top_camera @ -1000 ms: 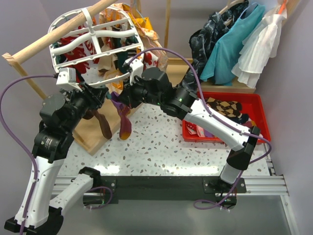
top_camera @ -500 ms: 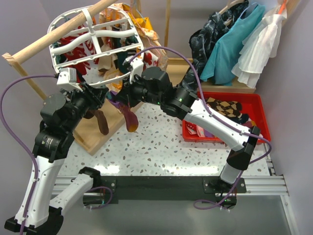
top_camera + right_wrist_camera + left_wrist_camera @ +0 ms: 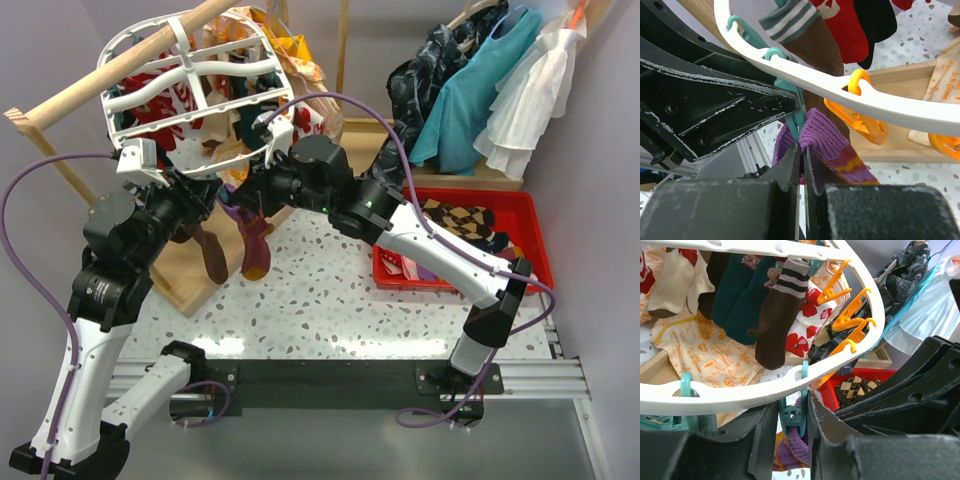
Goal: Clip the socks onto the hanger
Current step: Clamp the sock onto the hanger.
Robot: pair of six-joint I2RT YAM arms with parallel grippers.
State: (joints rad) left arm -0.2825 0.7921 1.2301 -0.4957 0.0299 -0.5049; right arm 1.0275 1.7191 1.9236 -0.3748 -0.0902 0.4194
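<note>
The white oval hanger (image 3: 188, 62) hangs from the wooden rail at upper left, with several socks clipped under it. My left gripper (image 3: 212, 196) is shut on a teal clip (image 3: 792, 417) at the hanger's near rim (image 3: 765, 387), one finger on each side. The purple sock with an orange toe (image 3: 252, 245) hangs from that clip; its cuff (image 3: 790, 450) sits in the clip's mouth. My right gripper (image 3: 802, 150) is shut on the purple sock's cuff (image 3: 830, 140) just below the teal clip (image 3: 795, 112). A brown sock (image 3: 210, 255) hangs beside it.
A red bin (image 3: 520, 215) at right holds argyle socks (image 3: 460, 220) and others. Teal and white dresses (image 3: 480, 90) hang at the back right. Orange clips (image 3: 850, 320) line the rim. A wooden frame (image 3: 180, 270) lies under the hanger.
The purple sock's toe swung right and then back left below the clip. Both grippers stay at the hanger's rim, hardly moved.
</note>
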